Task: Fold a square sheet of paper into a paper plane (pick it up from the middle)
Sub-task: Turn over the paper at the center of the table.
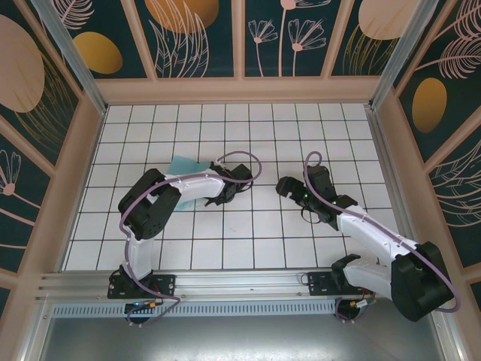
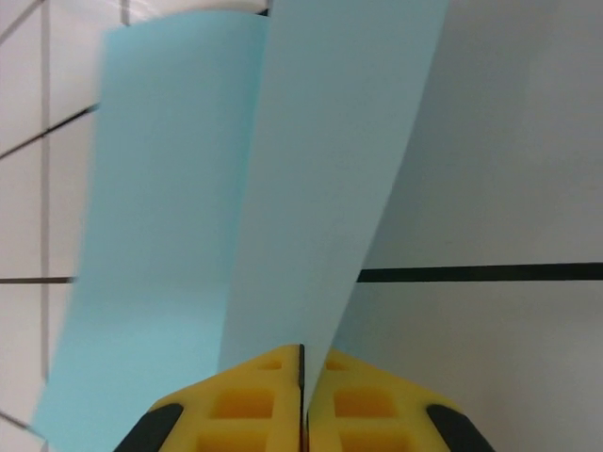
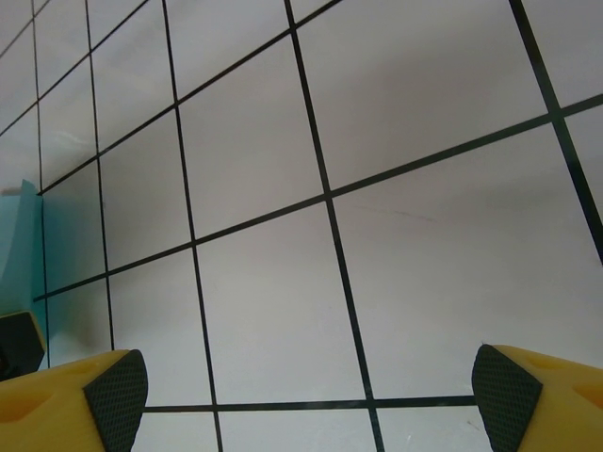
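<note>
There is one sheet of light-blue paper (image 1: 183, 163) and one white tiled counter (image 1: 225, 120). Two robot arms stand at its near edge, the left arm (image 1: 150, 207) and the right arm (image 1: 376, 237). Each carries one hand, the left hand (image 1: 231, 191) and the right hand (image 1: 288, 188), each with two yellow fingers (image 3: 66, 410).

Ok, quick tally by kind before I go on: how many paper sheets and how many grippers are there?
Blue paper sheet: 1, pinched in the left gripper
Grippers: 2, the left one shut on the paper, the right gripper open and holding nothing
Total: 3
</note>
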`<act>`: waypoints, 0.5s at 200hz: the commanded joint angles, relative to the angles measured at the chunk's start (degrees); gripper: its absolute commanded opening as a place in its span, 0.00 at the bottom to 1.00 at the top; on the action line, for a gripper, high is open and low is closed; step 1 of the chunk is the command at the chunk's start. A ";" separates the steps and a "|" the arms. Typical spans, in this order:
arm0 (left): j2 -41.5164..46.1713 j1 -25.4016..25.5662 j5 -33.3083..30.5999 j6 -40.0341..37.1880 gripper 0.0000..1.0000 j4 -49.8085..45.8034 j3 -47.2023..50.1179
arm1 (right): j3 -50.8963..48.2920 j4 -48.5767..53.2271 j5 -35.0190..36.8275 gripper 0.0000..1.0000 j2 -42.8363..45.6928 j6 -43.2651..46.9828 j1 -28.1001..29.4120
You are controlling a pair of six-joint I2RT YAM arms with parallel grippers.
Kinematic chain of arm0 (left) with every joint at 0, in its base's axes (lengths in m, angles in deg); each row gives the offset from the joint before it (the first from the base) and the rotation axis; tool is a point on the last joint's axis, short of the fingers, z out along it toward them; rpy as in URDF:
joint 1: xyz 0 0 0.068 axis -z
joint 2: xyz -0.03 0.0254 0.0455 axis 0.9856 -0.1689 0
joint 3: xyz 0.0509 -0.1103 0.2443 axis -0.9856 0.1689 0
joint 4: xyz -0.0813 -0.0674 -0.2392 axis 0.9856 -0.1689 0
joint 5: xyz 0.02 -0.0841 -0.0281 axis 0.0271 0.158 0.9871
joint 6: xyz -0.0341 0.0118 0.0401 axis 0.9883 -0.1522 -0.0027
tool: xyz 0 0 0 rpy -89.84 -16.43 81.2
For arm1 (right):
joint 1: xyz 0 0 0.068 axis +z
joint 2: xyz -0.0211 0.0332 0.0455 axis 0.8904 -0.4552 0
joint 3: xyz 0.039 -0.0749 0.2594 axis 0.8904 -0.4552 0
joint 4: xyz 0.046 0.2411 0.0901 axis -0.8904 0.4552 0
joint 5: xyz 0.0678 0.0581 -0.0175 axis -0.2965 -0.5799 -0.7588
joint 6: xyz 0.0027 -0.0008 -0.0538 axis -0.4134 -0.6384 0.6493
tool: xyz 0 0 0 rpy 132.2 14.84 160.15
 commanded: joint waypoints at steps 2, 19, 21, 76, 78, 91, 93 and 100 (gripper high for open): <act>2.31 0.29 5.66 -0.87 0.12 3.71 1.10 | -0.84 0.86 0.31 0.92 0.70 -0.75 -0.76; 3.04 0.31 7.89 -1.14 0.13 5.26 1.69 | -0.88 0.75 0.05 0.92 0.45 -0.83 -0.70; 3.12 0.27 8.09 -1.14 0.13 5.43 1.73 | -0.90 0.73 0.02 0.92 0.45 -0.82 -0.68; 7.43 0.31 17.34 -1.91 0.34 9.72 1.92 | -0.72 0.52 -0.74 0.92 0.16 -1.23 -1.03; 7.84 0.34 17.86 -2.00 0.35 10.01 1.96 | -0.72 0.56 -0.75 0.91 0.15 -1.25 -0.99; 10.81 0.32 22.14 -2.24 0.42 12.75 2.41 | -0.64 0.39 -0.86 0.92 0.01 -1.34 -1.03; 11.41 0.30 22.90 -2.30 0.44 13.14 2.50 | -0.64 0.35 -0.89 0.91 -0.04 -1.41 -1.08; 13.30 0.28 25.29 -2.36 0.49 14.94 2.90 | -0.55 0.34 -1.11 0.91 -0.20 -1.43 -1.12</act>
